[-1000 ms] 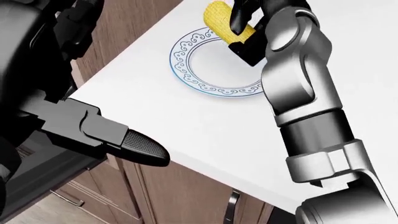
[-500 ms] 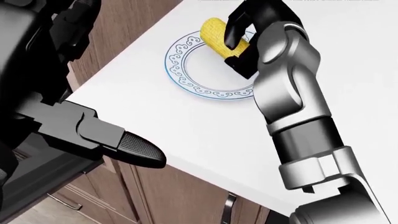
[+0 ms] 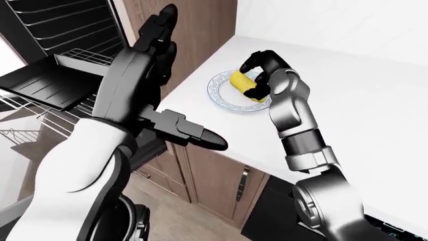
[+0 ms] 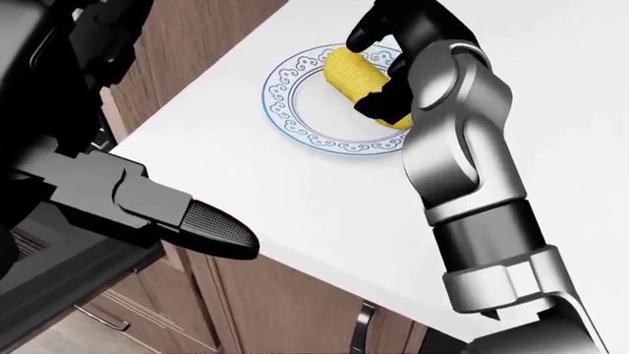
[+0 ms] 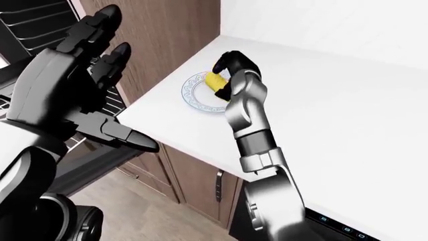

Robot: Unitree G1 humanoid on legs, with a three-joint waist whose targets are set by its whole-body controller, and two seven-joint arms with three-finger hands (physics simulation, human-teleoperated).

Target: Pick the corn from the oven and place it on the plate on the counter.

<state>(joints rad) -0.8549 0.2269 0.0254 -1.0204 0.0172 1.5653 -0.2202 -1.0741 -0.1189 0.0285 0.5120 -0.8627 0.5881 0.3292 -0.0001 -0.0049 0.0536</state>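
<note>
The yellow corn (image 4: 346, 74) lies on the right part of the white plate with a blue patterned rim (image 4: 280, 110), on the white counter. My right hand (image 4: 369, 70) has opened and let go of the corn, fingers lifted off to the upper right and the thumb over its lower part. It also shows in the left-eye view (image 3: 257, 75). My left hand (image 3: 160, 70) is open and empty, raised with its fingers spread at the left, apart from the plate. Its thumb (image 4: 212, 228) juts across the counter's edge in the head view.
The oven stands open at the left with wire racks (image 3: 80, 55) and a dark tray (image 3: 40, 85) pulled out. Brown cabinets (image 3: 200, 20) rise beside the white counter (image 3: 375, 100). Drawers with a metal handle (image 3: 242, 183) lie below the counter's edge.
My right hand has come down and toward the plate's middle with the corn, from over the upper rim to resting on the plate. The left hand barely moved.
</note>
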